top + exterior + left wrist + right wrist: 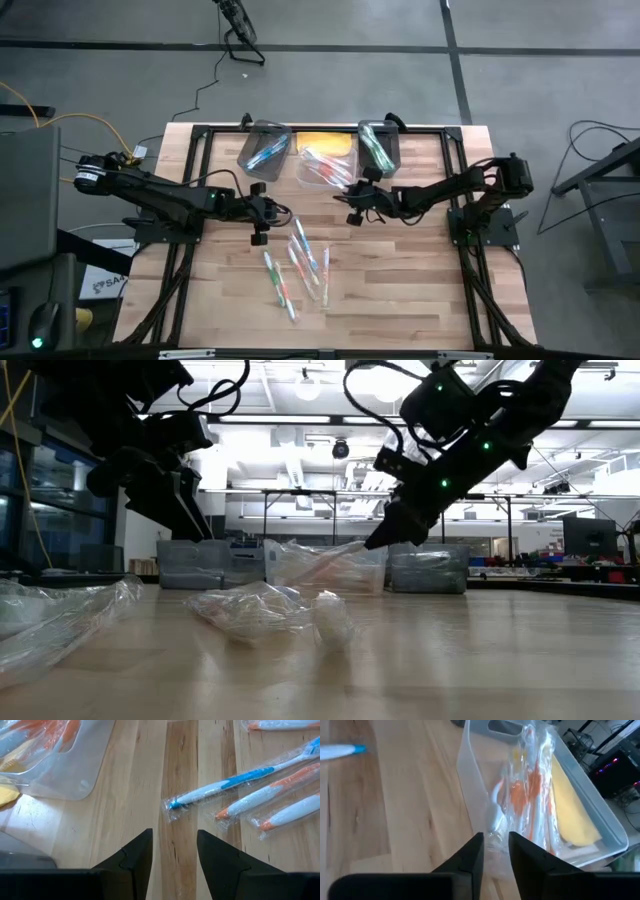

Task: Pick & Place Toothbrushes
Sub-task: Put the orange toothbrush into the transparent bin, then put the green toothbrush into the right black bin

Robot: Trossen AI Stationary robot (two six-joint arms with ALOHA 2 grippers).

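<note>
Several wrapped toothbrushes (pixel 300 262) lie flat on the wooden table's middle. My left gripper (pixel 258 218) hovers open and empty just left of them; its wrist view shows a blue toothbrush (pixel 225 785) and orange ones (pixel 265 796) ahead of the fingers. My right gripper (pixel 353 203) is at the near right corner of the clear bin (pixel 312 180), closing on a wrapped orange toothbrush (pixel 512 800). A dark bin (pixel 250 158) holds blue toothbrushes, another dark bin (pixel 392 152) green ones. My right gripper has the near end of the orange toothbrush's clear wrapper (pixel 495 839) between its two fingers, coming slanting down from the table's right side. The rest of the toothbrush lies inside the clear bin on other orange ones, its wrapper end crossing the bin's wall (pixel 470 795).
The three bins stand in a row along the table's far edge, with a yellow thing (pixel 322 143) under the clear bin. Bare wood lies on the near right part of the table (pixel 420 290). The black arm frames (pixel 180 250) run along both sides.
</note>
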